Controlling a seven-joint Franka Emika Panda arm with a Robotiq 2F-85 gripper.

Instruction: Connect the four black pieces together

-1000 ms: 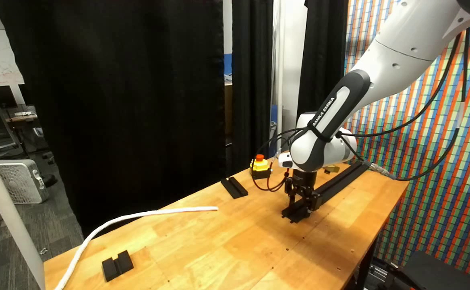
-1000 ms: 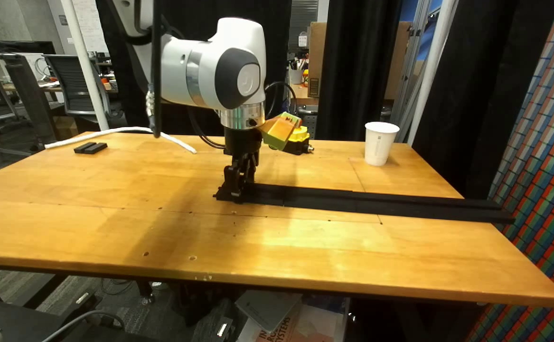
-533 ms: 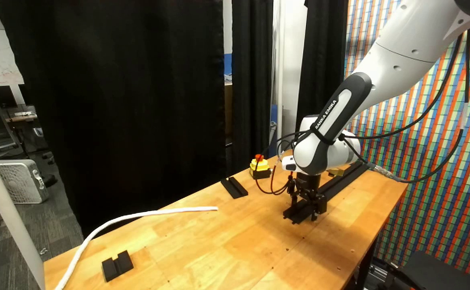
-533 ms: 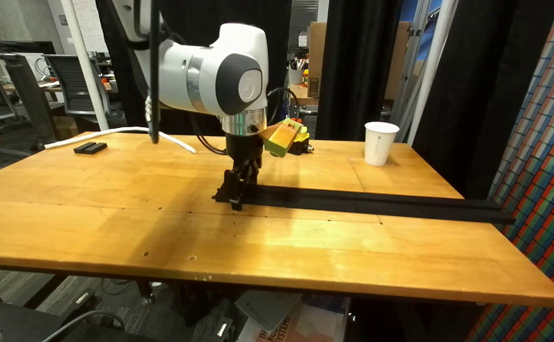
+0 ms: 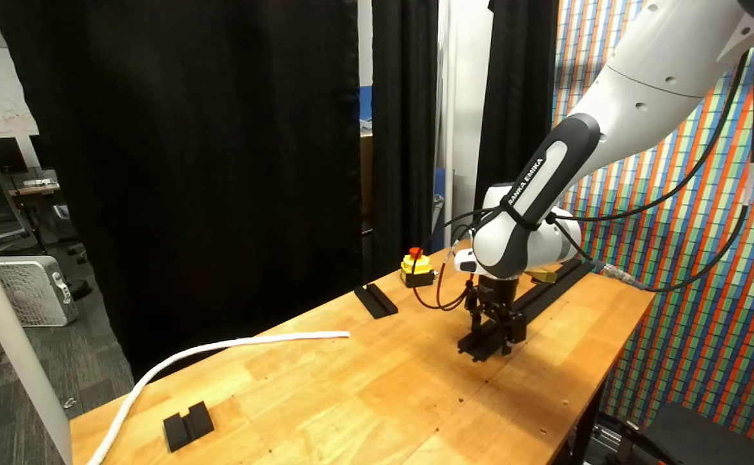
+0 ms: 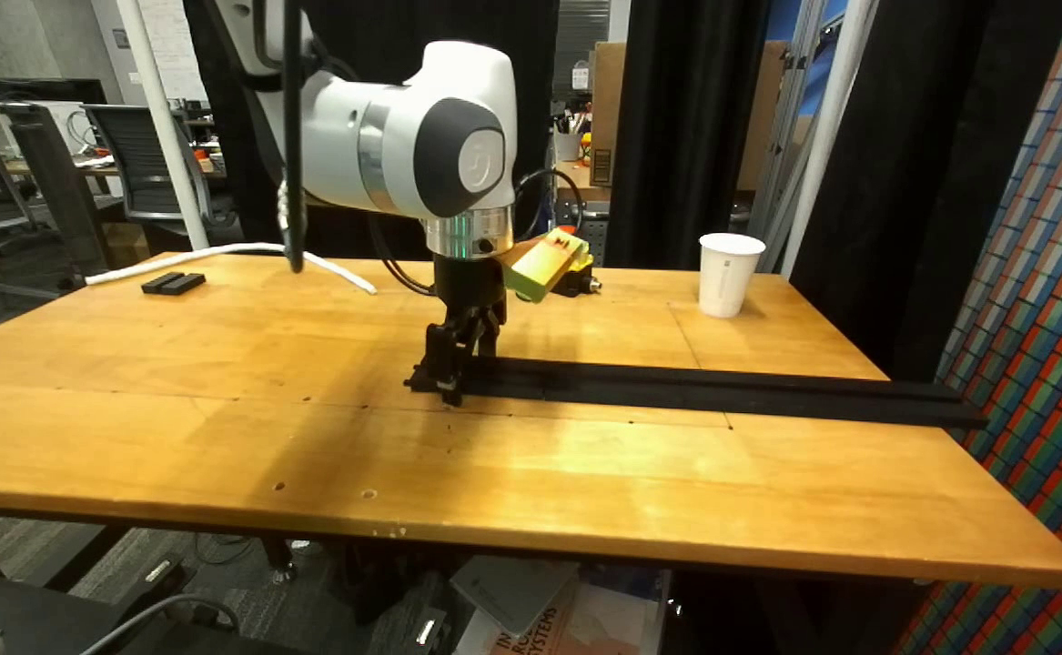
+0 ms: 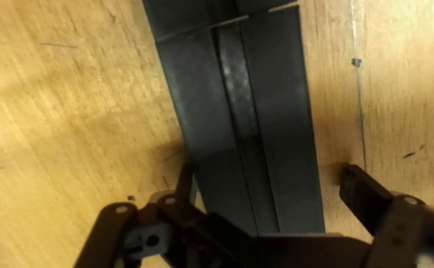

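The black pieces lie end to end as a long grooved strip [image 6: 749, 391] on the wooden table, in both exterior views. How many are joined is hard to tell. At the strip's end, my gripper [image 7: 269, 169] stands open astride the end piece [image 7: 254, 123]. The left finger [image 7: 186, 182] is close against the piece's edge in the wrist view; bare wood shows between the right finger [image 7: 362, 193] and the other edge. At the seam to the neighbouring piece [image 7: 179, 16], a thin sliver of wood shows on the right half.
A chunky black block [image 5: 188, 426] and a shorter flat black piece [image 5: 376, 301] lie apart on the table. A white cord [image 5: 221, 345] runs along the edge. An emergency stop button [image 5: 418, 268] and a white cup [image 6: 731, 276] stand beyond the strip.
The jaws were closed on the end piece a second ago and have opened. The gripper has shifted slightly, and the strip's free end has slid a little toward the table's long front edge.
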